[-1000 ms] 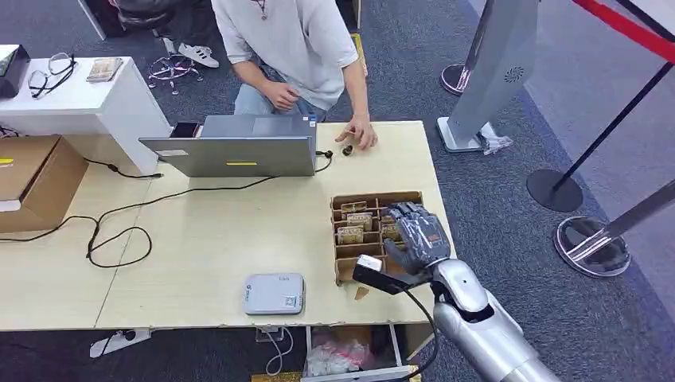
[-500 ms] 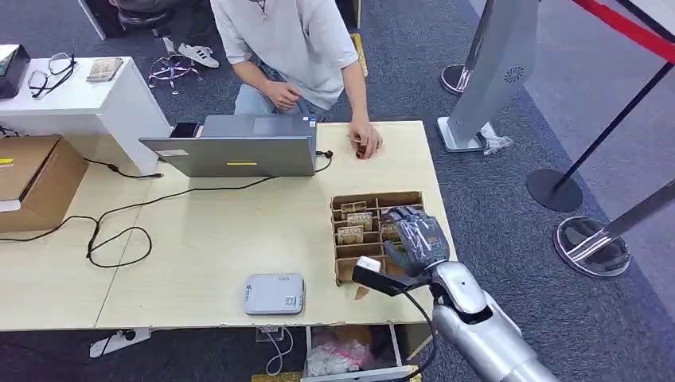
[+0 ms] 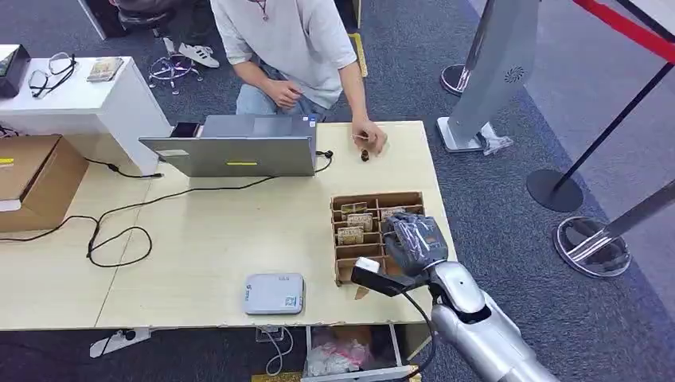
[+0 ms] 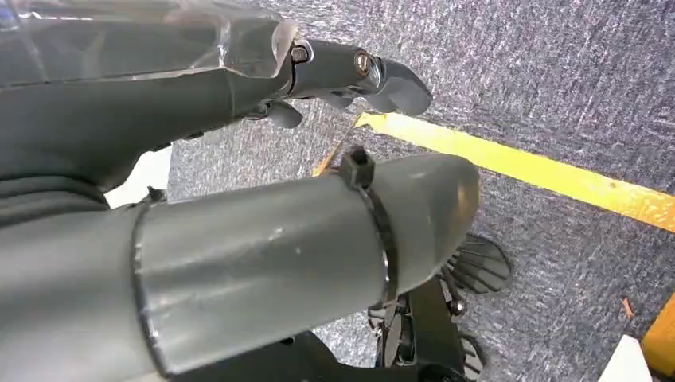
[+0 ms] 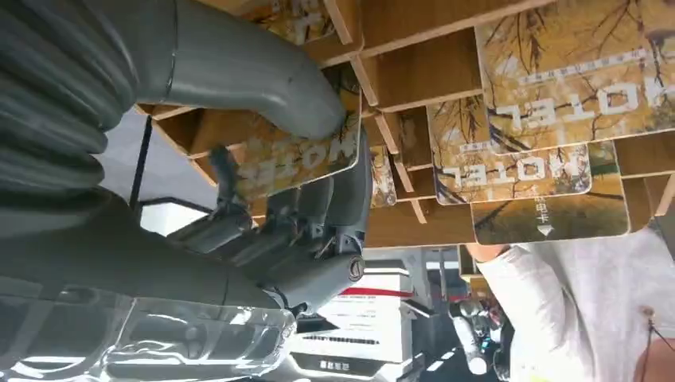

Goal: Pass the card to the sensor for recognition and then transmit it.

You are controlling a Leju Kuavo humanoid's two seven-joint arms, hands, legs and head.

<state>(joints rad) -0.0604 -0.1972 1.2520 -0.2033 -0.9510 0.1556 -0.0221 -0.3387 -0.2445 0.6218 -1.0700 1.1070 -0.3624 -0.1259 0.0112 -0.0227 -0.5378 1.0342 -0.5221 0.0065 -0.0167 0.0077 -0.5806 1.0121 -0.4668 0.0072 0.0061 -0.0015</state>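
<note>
A wooden card box [image 3: 374, 197] with several slots stands on the table's right side, holding yellow hotel cards [image 3: 350, 234]. My right hand [image 3: 412, 239] reaches into its right column. In the right wrist view the thumb [image 5: 263, 79] and darker fingers [image 5: 318, 215] pinch one hotel card [image 5: 296, 159] by its edge, still among the slots. More cards [image 5: 517, 171] stand in the neighbouring slots. The grey card sensor [image 3: 273, 293] lies near the table's front edge, left of the box. My left hand [image 4: 199, 95] hangs above the carpet with its fingers stretched out, holding nothing.
A person sits behind the table, one hand [image 3: 369, 140] on a small dark object. A laptop [image 3: 239, 151] stands at the back, with black cables [image 3: 119, 231] running left toward a cardboard box [image 3: 32, 179]. Stanchion bases [image 3: 593, 247] stand on the floor to the right.
My right hand has drawn slightly back toward me over the box and its fingers have curled in on a card. The person's hand slid the small object a little to the right.
</note>
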